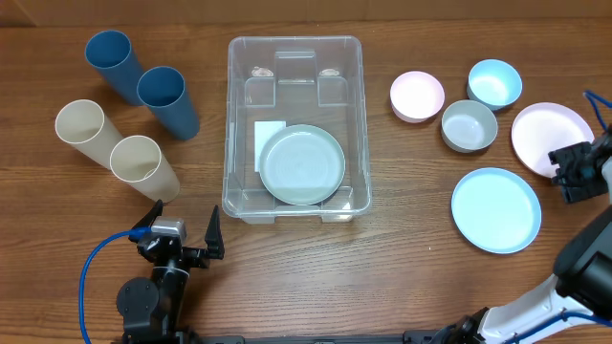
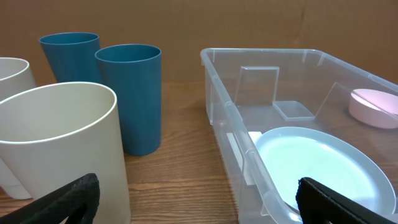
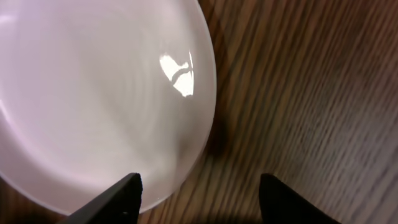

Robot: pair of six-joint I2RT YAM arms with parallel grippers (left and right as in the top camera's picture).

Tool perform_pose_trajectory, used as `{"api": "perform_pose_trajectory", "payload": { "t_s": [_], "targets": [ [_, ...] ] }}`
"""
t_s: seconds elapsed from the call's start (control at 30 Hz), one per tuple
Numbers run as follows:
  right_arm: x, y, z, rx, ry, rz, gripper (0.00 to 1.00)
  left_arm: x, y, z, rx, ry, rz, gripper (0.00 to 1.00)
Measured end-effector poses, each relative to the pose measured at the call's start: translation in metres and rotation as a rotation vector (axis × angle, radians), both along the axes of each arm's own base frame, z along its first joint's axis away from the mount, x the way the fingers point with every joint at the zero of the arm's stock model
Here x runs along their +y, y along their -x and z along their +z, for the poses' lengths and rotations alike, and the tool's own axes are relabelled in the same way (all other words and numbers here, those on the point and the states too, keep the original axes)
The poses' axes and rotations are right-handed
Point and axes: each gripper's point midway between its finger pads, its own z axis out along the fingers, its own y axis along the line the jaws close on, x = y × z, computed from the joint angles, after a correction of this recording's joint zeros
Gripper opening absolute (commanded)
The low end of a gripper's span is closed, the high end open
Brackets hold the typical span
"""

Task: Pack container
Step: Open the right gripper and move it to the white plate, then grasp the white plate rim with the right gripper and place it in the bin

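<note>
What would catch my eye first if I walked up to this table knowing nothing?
The large clear plastic rectangular bin sits mid-table, holding a single pale green round plate flat on its floor. Left of it stand two blue plastic cups and two cream plastic cups; right of it lie three small round bowls, a pink round plate and a light blue round plate. The right tool is closing at the pink plate's edge.

Cups (image 1: 161, 88), bowls (image 1: 469, 126), plates (image 1: 495, 210) on table (image 1: 402, 277)
</note>
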Motion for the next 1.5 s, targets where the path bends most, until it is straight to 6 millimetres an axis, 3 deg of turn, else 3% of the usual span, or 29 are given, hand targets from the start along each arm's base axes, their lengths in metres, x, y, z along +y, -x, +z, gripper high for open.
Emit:
{"api": "perform_pose_trajectory", "payload": {
  "t_s": [0.13, 0.2, 0.3, 0.4, 0.63, 0.77, 0.9, 1.1, 1.13, 1.17, 1.2, 1.3, 1.37, 1.47, 1.5],
  "targets": [
    [-0.001, -0.001, -0.021, 0.021, -0.018, -0.003, 0.48, 0.0, 0.0, 0.0, 0.0, 0.0, 0.0, 1.0],
    [0.0, 0.0, -0.031, 0.037, -0.032, -0.01, 0.35, 0.0, 0.0, 0.0, 0.0, 0.0, 0.0, 1.0],
    [-0.002, -0.003, -0.032, 0.026, -0.025, -0.012, 0.14, 0.0, 0.0, 0.0, 0.0, 0.0, 0.0, 1.0],
    [-0.003, -0.004, -0.032, 0.022, -0.024, -0.021, 0.04, 0.0, 0.0, 0.0, 0.0, 0.0, 0.0, 1.0],
    [0.003, -0.004, -0.027, 0.024, -0.068, -0.03, 0.04, 0.0, 0.0, 0.0, 0.0, 0.0, 0.0, 1.0],
    [0.004, -0.004, -0.012, 0.04, -0.088, -0.035, 0.04, 0.0, 0.0, 0.0, 0.0, 0.0, 0.0, 1.0],
    [-0.001, -0.011, 0.029, 0.013, -0.065, -0.034, 0.04, 0.0, 0.0, 0.0, 0.0, 0.0, 0.0, 1.0],
    [-0.009, -0.021, 0.144, -0.146, 0.056, -0.032, 0.04, 0.0, 0.0, 0.0, 0.0, 0.0, 0.0, 1.0],
    [-0.008, -0.02, 0.166, -0.182, 0.077, -0.028, 0.04, 0.0, 0.0, 0.0, 0.0, 0.0, 0.0, 1.0],
    [-0.001, -0.018, 0.201, -0.252, 0.107, -0.014, 0.04, 0.0, 0.0, 0.0, 0.0, 0.0, 0.0, 1.0],
    [0.003, -0.017, 0.213, -0.28, 0.114, -0.007, 0.04, 0.0, 0.0, 0.0, 0.0, 0.0, 0.0, 1.0],
    [0.035, -0.012, 0.247, -0.361, 0.092, 0.06, 0.04, 0.0, 0.0, 0.0, 0.0, 0.0, 0.0, 1.0],
    [0.072, -0.011, 0.261, -0.383, 0.058, 0.147, 0.04, 0.0, 0.0, 0.0, 0.0, 0.0, 0.0, 1.0],
    [0.143, -0.018, 0.27, -0.39, 0.006, 0.343, 0.04, 0.0, 0.0, 0.0, 0.0, 0.0, 0.0, 1.0],
    [0.176, -0.022, 0.27, -0.385, -0.019, 0.437, 0.04, 0.0, 0.0, 0.0, 0.0, 0.0, 0.0, 1.0]
  ]
}}
